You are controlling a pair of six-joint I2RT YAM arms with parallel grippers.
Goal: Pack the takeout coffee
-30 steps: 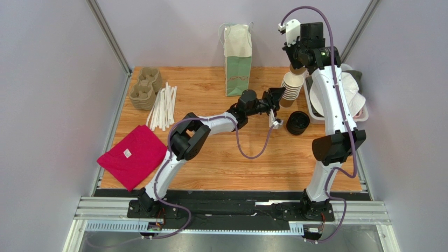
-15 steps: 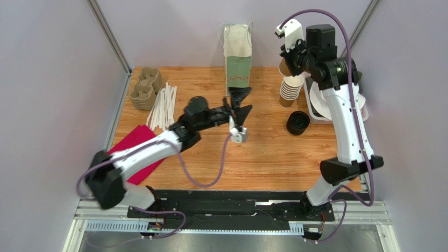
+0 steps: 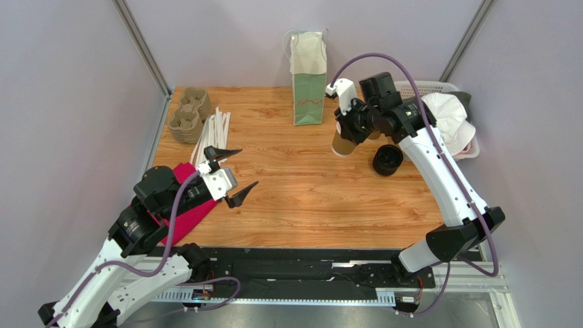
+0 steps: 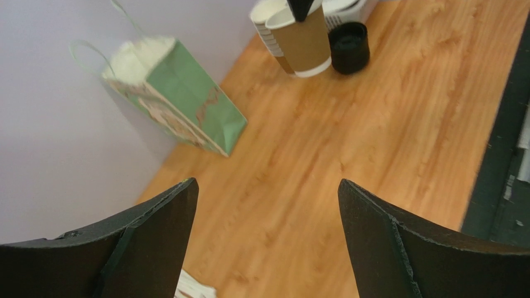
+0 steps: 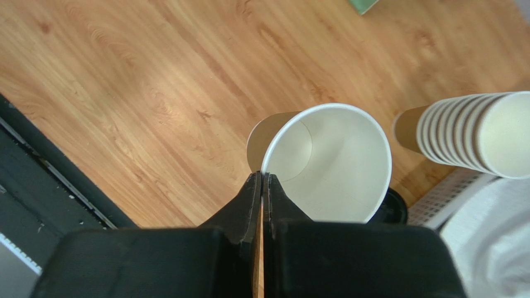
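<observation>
As the scene is seen from above, the left hand is found over the near-left part of the tabletop. Its jaws are spread wide with nothing between them, just beside a pink cloth. The right hand is closed on the rim of an open-topped paper cup. The paper cup is held right of the middle, between a green paper bag and a black lid piece. Its base is clear of the wood.

In the left wrist view, the fingers are seen far apart over bare wood. The paper cup is seen far off, just beside the black lid piece and in front of a stack of cups.

In the right wrist view, the fingers are pressed together on the paper cup's rim. Its white inside is shown, and the stack of cups is seen near it.
</observation>
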